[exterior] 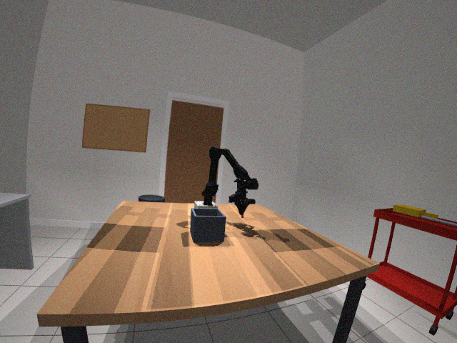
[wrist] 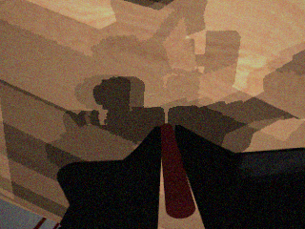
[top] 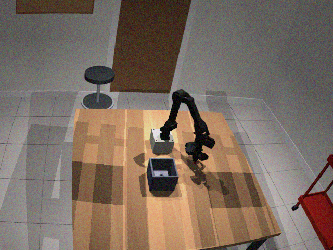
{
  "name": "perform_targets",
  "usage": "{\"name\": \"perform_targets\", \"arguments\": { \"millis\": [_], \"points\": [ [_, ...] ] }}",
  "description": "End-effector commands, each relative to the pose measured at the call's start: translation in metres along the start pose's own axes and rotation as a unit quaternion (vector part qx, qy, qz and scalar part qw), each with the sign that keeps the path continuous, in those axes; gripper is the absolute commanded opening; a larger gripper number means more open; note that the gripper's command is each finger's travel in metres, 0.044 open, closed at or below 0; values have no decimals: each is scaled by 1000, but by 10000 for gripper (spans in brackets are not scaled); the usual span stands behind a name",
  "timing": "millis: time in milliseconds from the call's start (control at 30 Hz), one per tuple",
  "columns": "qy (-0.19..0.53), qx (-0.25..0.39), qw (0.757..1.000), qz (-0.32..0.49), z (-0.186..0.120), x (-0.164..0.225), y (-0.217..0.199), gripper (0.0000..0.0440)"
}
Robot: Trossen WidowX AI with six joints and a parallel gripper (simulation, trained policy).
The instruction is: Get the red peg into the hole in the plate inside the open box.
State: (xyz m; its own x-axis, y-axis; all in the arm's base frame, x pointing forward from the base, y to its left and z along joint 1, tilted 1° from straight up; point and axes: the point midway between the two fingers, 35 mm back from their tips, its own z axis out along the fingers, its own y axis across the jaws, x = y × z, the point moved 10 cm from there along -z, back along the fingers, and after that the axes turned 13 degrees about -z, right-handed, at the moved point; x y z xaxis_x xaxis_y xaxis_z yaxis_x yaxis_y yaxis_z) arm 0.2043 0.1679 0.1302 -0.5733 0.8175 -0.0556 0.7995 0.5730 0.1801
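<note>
The red peg [top: 195, 162] [exterior: 242, 216] [wrist: 177, 186] is between the fingers of my gripper [top: 195, 160] [exterior: 242, 213] [wrist: 167, 130], which is shut on it. Only a small red tip shows below the fingers in the top and exterior views; in the wrist view the peg runs lengthwise between the black fingers. The gripper points down and holds the peg above the table, to the right of the box and somewhat behind it. The open dark blue box [top: 163, 184] [exterior: 208, 229] stands upright. Inside it a pale plate [top: 156, 173] lies at the bottom, with a dark hole partly hidden by the front wall.
The arm's white base block [top: 162, 147] [exterior: 200, 204] stands behind the box. The wooden table [top: 166, 215] [exterior: 221, 273] carries broad shadows of the arm and other things. A dark stool [top: 99, 74] is beyond the back edge, and a red cart [top: 317, 208] [exterior: 413, 286] is off to the right.
</note>
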Motion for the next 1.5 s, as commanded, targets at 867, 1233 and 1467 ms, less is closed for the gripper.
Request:
{"name": "perform_targets", "arguments": {
  "millis": [867,1233,1467],
  "points": [
    [-75,-33,997,16,-79,-96,22,0],
    [-89,-3,995,36,-84,-134,11,0],
    [-88,17,995,46,-81,-155,3,0]
  ]
}}
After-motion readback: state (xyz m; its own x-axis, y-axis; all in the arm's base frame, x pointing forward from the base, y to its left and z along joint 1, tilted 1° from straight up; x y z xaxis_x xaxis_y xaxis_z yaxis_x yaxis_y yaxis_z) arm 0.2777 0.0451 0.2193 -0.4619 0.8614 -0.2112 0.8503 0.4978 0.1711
